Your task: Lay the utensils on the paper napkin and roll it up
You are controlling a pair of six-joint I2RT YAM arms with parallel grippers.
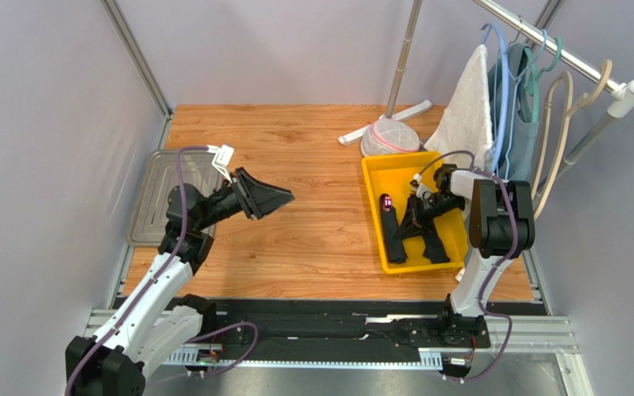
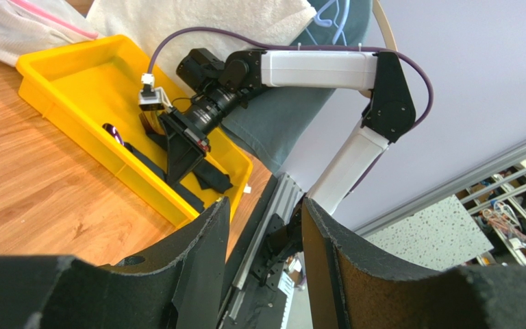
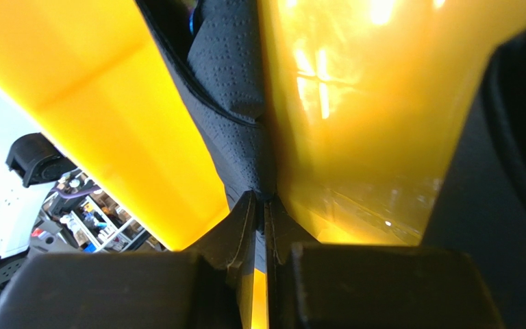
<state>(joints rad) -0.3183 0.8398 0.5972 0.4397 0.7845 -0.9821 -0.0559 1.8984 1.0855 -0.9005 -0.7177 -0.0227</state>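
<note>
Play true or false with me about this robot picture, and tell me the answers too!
1. The right gripper is pinching the black napkin. True.
2. The left gripper is holding a spoon. False: it is open and empty, up above the wooden table.
3. The tray that the right gripper reaches into is yellow. True.
4. The white towel lies flat on the table. False: it hangs from the rack at the back right.
5. The napkin is spread out on the table. False: it is inside the yellow tray.
</note>
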